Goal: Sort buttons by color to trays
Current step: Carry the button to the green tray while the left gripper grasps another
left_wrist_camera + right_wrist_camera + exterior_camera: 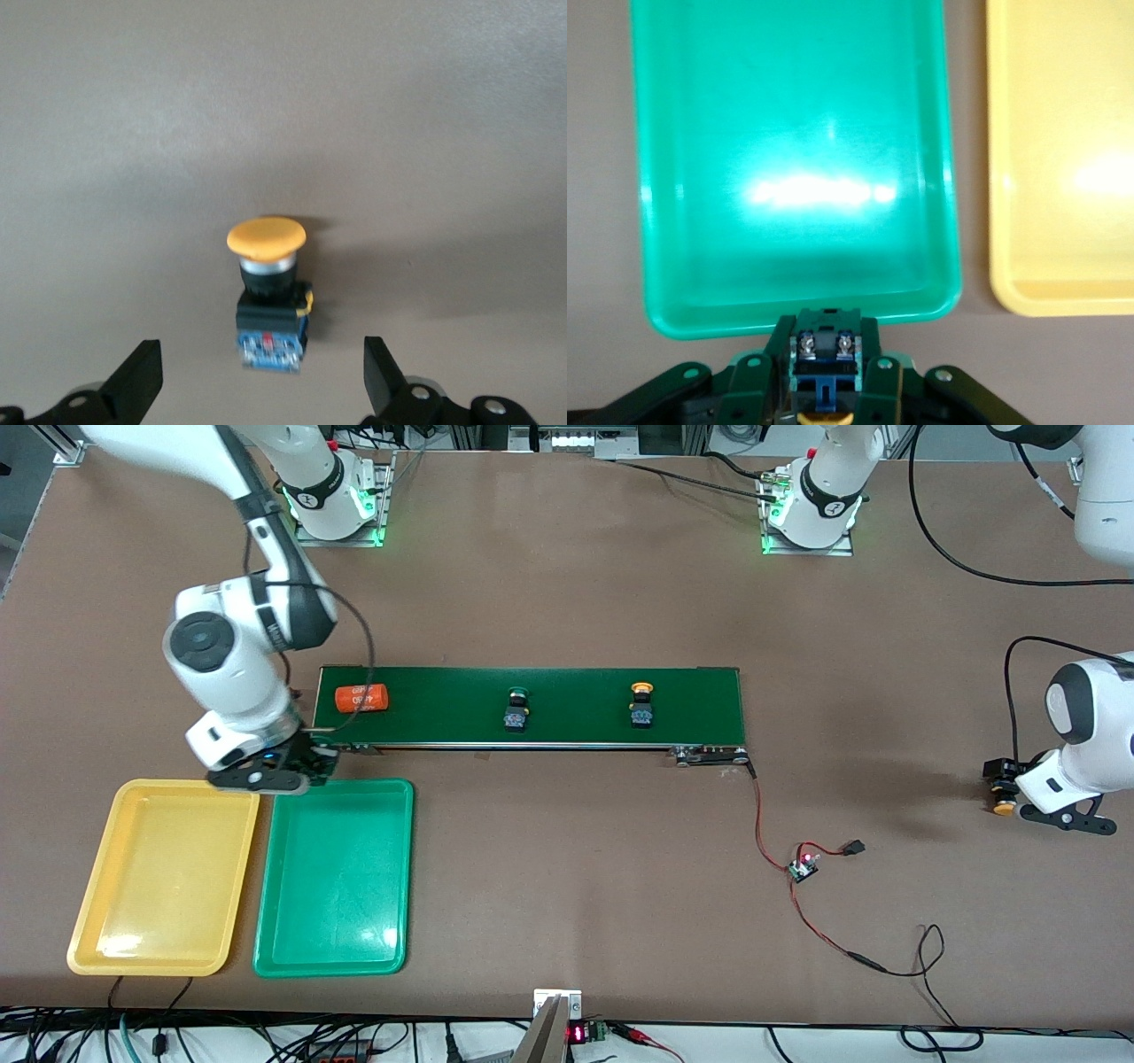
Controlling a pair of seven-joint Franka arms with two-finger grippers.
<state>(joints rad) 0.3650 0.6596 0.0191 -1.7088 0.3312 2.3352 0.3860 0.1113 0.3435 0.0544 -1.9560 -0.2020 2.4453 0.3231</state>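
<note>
My right gripper (297, 766) hangs over the green tray's (335, 886) edge nearest the belt, shut on a button (824, 350) with a black-and-blue body. A sliver of yellow cap shows under that body. The yellow tray (164, 877) lies beside the green one. On the belt sit a green-capped button (516, 708) and a yellow-capped button (641, 704). At the left arm's end of the table my left gripper (1041, 813) is open. A yellow-capped button (268, 292) lies on the table there, its blue end between my left gripper's (263, 382) fingertips, touching neither.
The long dark-green conveyor belt (532, 731) crosses the middle of the table, with an orange cylinder (361, 698) at its right-arm end. A red wire runs from the belt's other end to a small circuit board (804, 865). Black cables lie nearby.
</note>
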